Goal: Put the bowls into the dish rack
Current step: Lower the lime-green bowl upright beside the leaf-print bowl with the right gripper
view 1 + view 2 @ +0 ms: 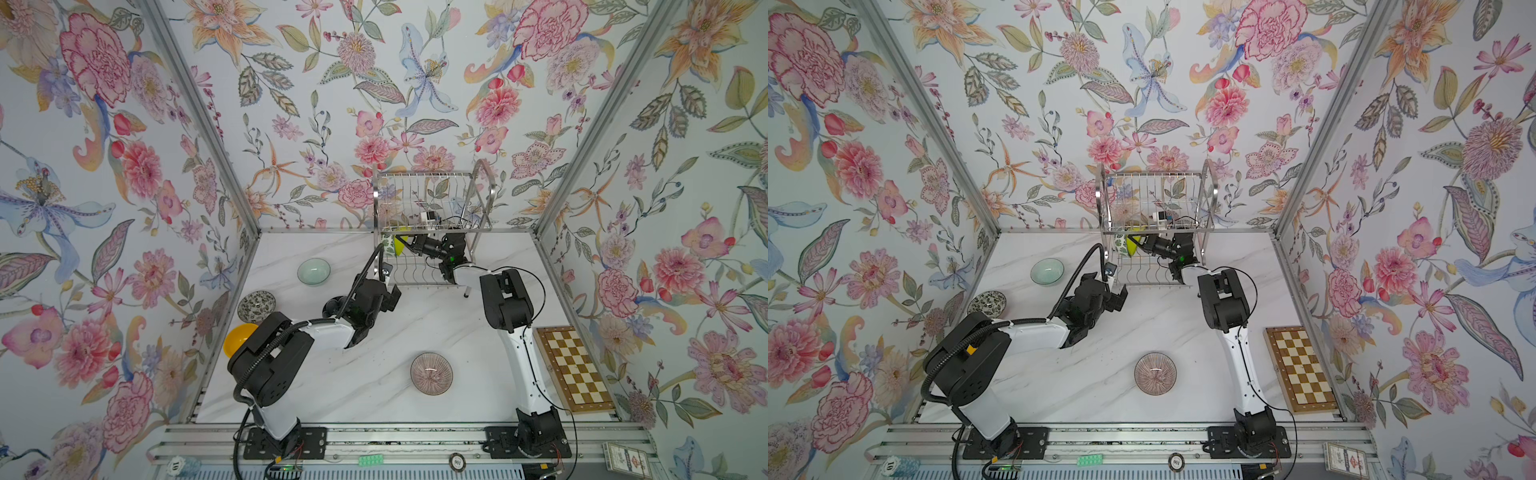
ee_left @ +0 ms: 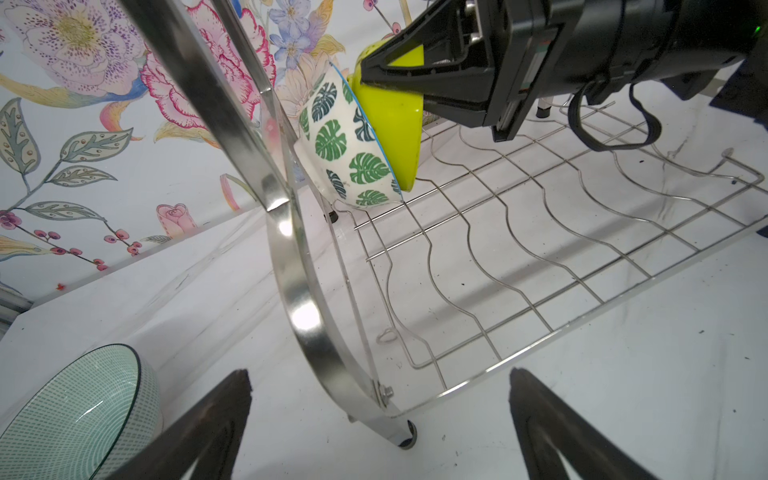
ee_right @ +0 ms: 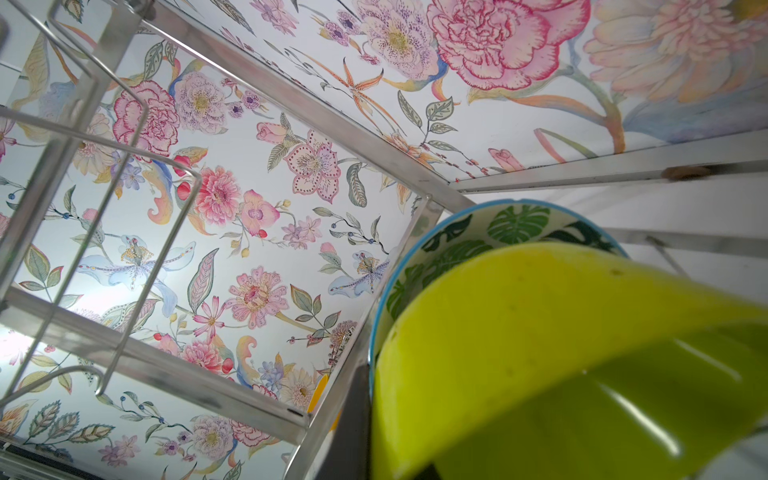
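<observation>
In both top views the dish rack (image 1: 484, 178) (image 1: 1209, 178) stands at the back of the table (image 1: 365, 399). The right end effector (image 1: 405, 243) (image 1: 1138, 243) reaches into the bottom shelf at the rack's left end. It is clamped on the rim of the lime green bowl (image 1: 400, 246) (image 1: 1131, 246). That bowl is up on its side, right against the leaf bowl (image 1: 386, 245) (image 1: 1120, 245), which also stands on its side there.

The left end effector (image 1: 394, 296) (image 1: 1119, 297) hangs near the rack's front left corner. Its fingers are wide apart with nothing between them.

The other bowls sit on the table, open side up. The pale green bowl (image 1: 313, 272) (image 1: 1047, 272) is left of the rack. The speckled bowl (image 1: 257, 306) (image 1: 987, 303) is nearer the front. In a top view the orange-yellow bowl (image 1: 239, 338) peeks out from behind the left arm. The pink striped bowl (image 1: 431, 373) (image 1: 1155, 373) sits alone in the front middle. A chessboard (image 1: 575, 370) (image 1: 1300, 370) lies by the right wall.

In the left wrist view the two fingers (image 2: 224, 424) stand far apart over the bare table. The black right end effector (image 2: 374, 70) pinches the lime green bowl (image 2: 395, 124). The bowl's bottom is tucked into the mouth of the leaf bowl (image 2: 345, 153). The leaf bowl leans on the rack's shiny side bar (image 2: 286, 232). I cannot tell whether the lime bowl touches the shelf wires.

In the right wrist view the lime green bowl (image 3: 540, 353) fills the corner, with the leaf bowl (image 3: 515, 224) just behind it.
</observation>
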Action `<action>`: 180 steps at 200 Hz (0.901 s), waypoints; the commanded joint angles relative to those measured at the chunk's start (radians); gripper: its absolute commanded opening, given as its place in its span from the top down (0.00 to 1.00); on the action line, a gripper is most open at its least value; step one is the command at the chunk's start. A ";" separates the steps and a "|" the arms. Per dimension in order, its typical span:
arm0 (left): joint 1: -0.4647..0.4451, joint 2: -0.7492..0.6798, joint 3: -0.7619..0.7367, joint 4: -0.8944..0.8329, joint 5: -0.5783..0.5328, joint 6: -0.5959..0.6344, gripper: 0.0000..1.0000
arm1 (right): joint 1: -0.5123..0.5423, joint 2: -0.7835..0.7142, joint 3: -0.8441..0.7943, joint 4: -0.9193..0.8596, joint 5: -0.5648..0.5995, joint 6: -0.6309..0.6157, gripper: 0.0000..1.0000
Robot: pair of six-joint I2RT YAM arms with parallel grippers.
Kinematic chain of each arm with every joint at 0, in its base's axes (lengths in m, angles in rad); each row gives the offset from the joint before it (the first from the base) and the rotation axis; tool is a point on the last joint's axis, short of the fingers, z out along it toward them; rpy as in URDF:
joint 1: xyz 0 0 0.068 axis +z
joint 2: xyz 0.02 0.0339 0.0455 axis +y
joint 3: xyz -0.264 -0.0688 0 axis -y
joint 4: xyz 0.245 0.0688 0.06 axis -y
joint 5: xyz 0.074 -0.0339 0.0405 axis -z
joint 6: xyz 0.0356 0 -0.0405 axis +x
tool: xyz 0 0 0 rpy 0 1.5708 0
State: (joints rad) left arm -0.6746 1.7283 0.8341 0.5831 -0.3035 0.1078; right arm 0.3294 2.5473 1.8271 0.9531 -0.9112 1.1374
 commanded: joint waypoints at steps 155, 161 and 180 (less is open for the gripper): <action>-0.008 -0.023 0.022 -0.005 -0.037 0.020 0.01 | -0.027 0.027 0.064 -0.186 -0.031 -0.082 0.91; -0.008 -0.023 0.022 -0.004 -0.037 0.020 0.01 | -0.027 0.027 0.067 -0.193 -0.031 -0.084 0.90; -0.008 -0.024 0.022 -0.005 -0.040 0.022 0.01 | -0.027 0.027 0.073 -0.211 -0.033 -0.093 0.89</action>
State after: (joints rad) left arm -0.6746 1.7279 0.8341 0.5831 -0.3225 0.1158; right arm 0.3149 2.5477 1.8732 0.7887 -0.9360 1.0691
